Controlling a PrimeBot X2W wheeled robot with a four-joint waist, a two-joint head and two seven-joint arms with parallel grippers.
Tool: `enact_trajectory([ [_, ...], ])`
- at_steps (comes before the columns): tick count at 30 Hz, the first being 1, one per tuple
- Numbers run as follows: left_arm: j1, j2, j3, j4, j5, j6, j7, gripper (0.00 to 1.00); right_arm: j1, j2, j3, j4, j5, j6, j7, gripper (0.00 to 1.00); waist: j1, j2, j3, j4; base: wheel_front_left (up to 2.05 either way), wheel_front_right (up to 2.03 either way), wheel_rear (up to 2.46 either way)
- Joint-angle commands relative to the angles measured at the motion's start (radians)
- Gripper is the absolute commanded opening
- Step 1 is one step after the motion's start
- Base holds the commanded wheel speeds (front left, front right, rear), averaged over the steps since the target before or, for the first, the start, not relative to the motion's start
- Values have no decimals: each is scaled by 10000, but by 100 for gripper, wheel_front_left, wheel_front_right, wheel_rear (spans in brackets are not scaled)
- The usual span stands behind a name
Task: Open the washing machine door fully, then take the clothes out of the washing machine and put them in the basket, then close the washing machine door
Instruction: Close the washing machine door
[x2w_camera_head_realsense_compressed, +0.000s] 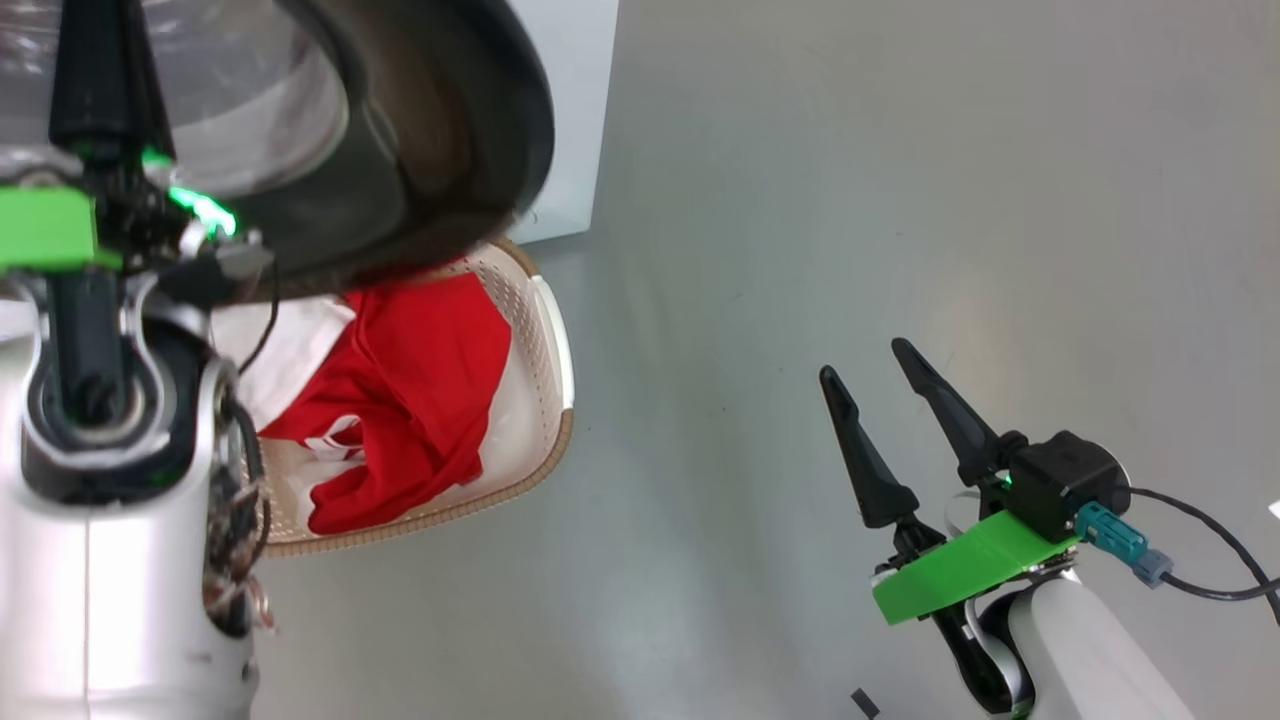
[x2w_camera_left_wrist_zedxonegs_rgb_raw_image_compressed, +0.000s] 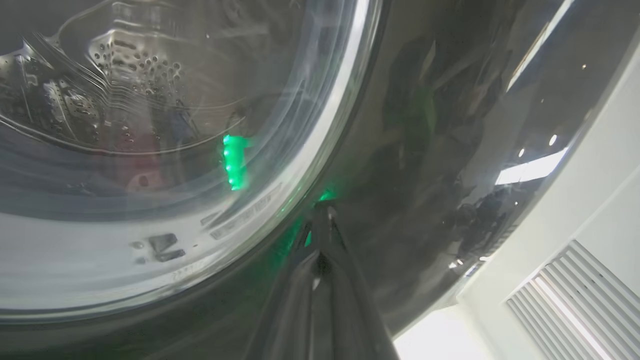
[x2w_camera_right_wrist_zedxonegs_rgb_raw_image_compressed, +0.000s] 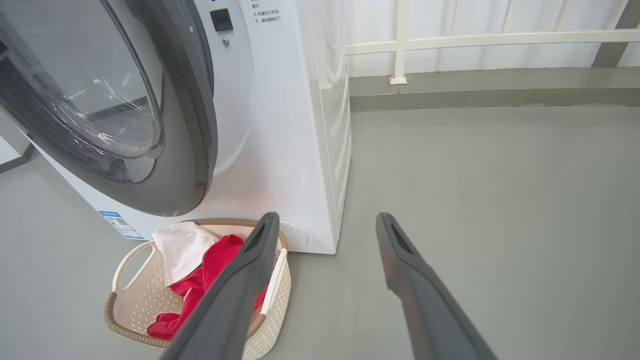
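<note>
One white washing machine (x2w_camera_right_wrist_zedxonegs_rgb_raw_image_compressed: 280, 150) stands on the grey floor (x2w_camera_right_wrist_zedxonegs_rgb_raw_image_compressed: 475, 200), with a white railing (x2w_camera_right_wrist_zedxonegs_rgb_raw_image_compressed: 450, 40) behind it. Its one round door (x2w_camera_head_realsense_compressed: 450, 130) hangs over the one basket (x2w_camera_right_wrist_zedxonegs_rgb_raw_image_compressed: 127, 260) just before the machine. The basket holds the clothes (x2w_camera_head_realsense_compressed: 420, 380): one red piece, one white. The left gripper (x2w_camera_left_wrist_zedxonegs_rgb_raw_image_compressed: 322, 220), jaws together, touches the door's black rim. The right gripper (x2w_camera_head_realsense_compressed: 865, 365), jaws apart, hangs over the floor.

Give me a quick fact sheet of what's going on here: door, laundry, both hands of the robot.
washing machine door: open, hanging over the basket
clothes: red and white, lying in the basket
basket place: on floor before the washing machine
left gripper: shut, tip against door's black rim
right gripper: open, empty, over the floor
</note>
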Motion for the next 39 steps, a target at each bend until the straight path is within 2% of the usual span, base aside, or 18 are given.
enact_trajectory([
  [1, -317, 164, 79, -213, 98, -128, -7, 0, -87, 25, 242, -228, 129, 63, -63, 100, 0, 0, 78, -41, 0, 0, 0],
  [9, -1355, 134, -120, 783, 228, -516, -150, 0, -231, 26, 332, -201, 138, 63, -63, 100, 0, 0, 321, -190, 0, 0, 0],
  [19, -1277, 181, -23, 1275, 90, -883, -55, 0, -155, 26, 232, -117, 101, 63, -63, 100, 0, 0, 175, -147, 0, 0, 0],
  [20, -1193, 185, 8, 1284, 28, -868, -13, 9, -146, 26, 213, -106, 91, 63, -63, 100, 0, 0, 140, -113, 0, 0, 0],
  [21, -1088, 205, 26, 1285, -6, -851, 32, 25, -133, 26, 189, -106, 83, 63, -63, 100, 0, 0, 99, -74, 0, 0, 0],
  [22, -967, 253, 41, 1260, 9, -864, 51, 45, -122, 26, 173, -105, 78, 63, -63, 100, 0, 0, 47, -43, 0, 0, 0],
  [23, -815, 313, 48, 1219, 51, -901, 60, 97, -113, 26, 170, -101, 80, 63, -63, 100, 0, 0, -20, -21, 0, 0, 0],
  [24, -638, 380, 23, 1179, 104, -920, 101, 100, -103, 26, 166, -95, 94, 63, -63, 100, 0, 0, -91, 1, 0, 0, 0],
  [28, 173, 761, -12, 1010, 571, -897, 15, 100, -65, 26, 35, -76, 138, 63, -63, 100, 0, 0, -409, 121, 0, 0, 0],
  [32, 1019, 1708, -369, 798, 2432, -878, -726, 100, 3, 26, -123, -147, 116, 63, -63, 100, 0, 0, -719, 280, 0, 0, 0],
  [38, 2298, 2244, -1010, 610, 4089, -1102, -1317, 100, 217, -13, -290, -340, 82, 63, -63, 100, 0, 0, -1234, 593, 0, 0, 0],
  [39, 2298, 2244, -1010, 610, 4089, -1102, -1317, 100, 217, -13, -290, -340, 82, 63, -63, 100, 0, 0, -1234, 593, 0, 0, 0],
])
